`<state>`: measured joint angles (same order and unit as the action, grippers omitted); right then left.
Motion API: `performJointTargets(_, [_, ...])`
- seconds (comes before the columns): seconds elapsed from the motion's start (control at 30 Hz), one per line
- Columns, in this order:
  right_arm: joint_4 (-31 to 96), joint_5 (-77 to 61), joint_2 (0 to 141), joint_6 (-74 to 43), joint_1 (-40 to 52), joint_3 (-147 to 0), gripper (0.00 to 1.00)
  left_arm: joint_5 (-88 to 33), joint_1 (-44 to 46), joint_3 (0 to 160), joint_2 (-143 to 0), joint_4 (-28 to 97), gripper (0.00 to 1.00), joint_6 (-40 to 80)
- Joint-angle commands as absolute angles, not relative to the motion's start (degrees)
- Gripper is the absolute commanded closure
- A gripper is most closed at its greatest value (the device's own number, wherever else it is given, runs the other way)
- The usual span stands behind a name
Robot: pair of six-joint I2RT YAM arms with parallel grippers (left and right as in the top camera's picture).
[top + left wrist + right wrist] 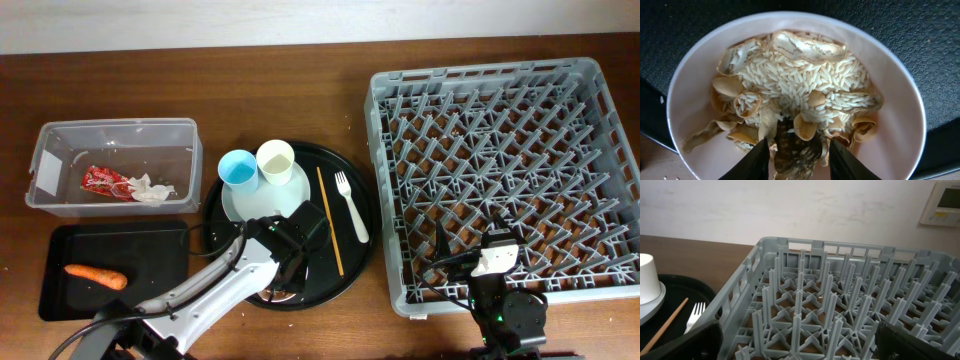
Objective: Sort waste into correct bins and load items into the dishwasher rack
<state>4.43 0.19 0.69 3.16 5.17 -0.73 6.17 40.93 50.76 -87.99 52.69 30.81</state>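
My left gripper (799,160) is down in the pink-white bowl (690,90) of rice and brownish-beige food scraps (800,75), its fingers closing on a dark brown scrap (796,150). In the overhead view the left gripper (288,250) hides most of the bowl (272,293) on the round black tray. My right gripper (800,345) is open and empty over the front edge of the grey dishwasher rack (765,255); it also shows in the overhead view (495,262). The clear tub (60,135) holds the red wrapper (103,180) and tissue (150,190). The carrot (96,275) lies in the black rectangular tray (150,240).
On the round black tray (355,265) are a pale plate (240,208) carrying a blue cup (238,168) and a cream cup (274,160), a chopstick (330,225) and a white fork (350,205). The rack (380,200) fills the right side.
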Motion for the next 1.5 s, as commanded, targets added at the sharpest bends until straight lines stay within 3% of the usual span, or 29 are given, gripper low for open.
performJointTargets(0.0, [4.6, 0.8, 0.4, 3.0, 4.8, -0.3, 0.01, 5.8, 41.1, 50.0, -87.9, 52.2, 0.73, 29.9])
performJointTargets(0.1, [4.6, 0.8, 0.4, 3.0, 4.8, -0.3, 0.01, 5.8, 41.1, 50.1, -87.8, 52.1, 0.8, 29.9])
performJointTargets(0.17, [4.6, 0.8, 0.4, 3.0, 4.8, -0.3, 0.01, 5.8, 41.1, 51.0, -87.5, 52.6, 0.9, 29.9])
performJointTargets(0.5, [4.6, 0.8, 0.4, 3.0, 4.8, -0.3, 0.01, 7.7, 41.1, 54.5, -81.7, 54.7, 0.86, 29.9])
performJointTargets(0.73, [4.6, 0.9, 0.4, 3.0, 4.8, -0.3, 0.01, -6.7, 36.6, 54.5, -81.6, 54.7, 0.89, 28.1])
performJointTargets(0.87, [4.6, 0.8, 0.4, 3.0, 4.8, -0.3, 0.01, -5.0, 36.0, 54.6, -81.3, 54.3, 0.91, 27.7])
performJointTargets(0.9, [4.6, 0.9, 0.4, 3.0, 4.8, -0.3, 0.01, 1.1, 36.0, 54.7, -80.7, 53.8, 0.92, 27.7])
performJointTargets(1.17, [4.6, 0.8, 0.4, 3.0, 4.8, -0.3, 0.01, -0.6, 35.7, 55.5, -76.0, 53.5, 0.94, 27.8])
performJointTargets(1.23, [4.6, 0.8, 0.4, 3.0, 4.8, -0.3, 0.01, -0.4, 34.1, 55.5, -73.3, 54.0, 0.92, 27.7])
performJointTargets(1.33, [4.6, 0.8, 0.4, 3.0, 4.8, -0.3, 0.01, -2.8, 35.9, 54.4, -74.1, 55.0, 0.71, 27.8])
performJointTargets(1.47, [4.6, 0.8, 0.4, 3.0, 4.8, -0.3, 0.01, -1.6, 36.8, 51.9, -79.0, 54.6, 0.69, 33.3])
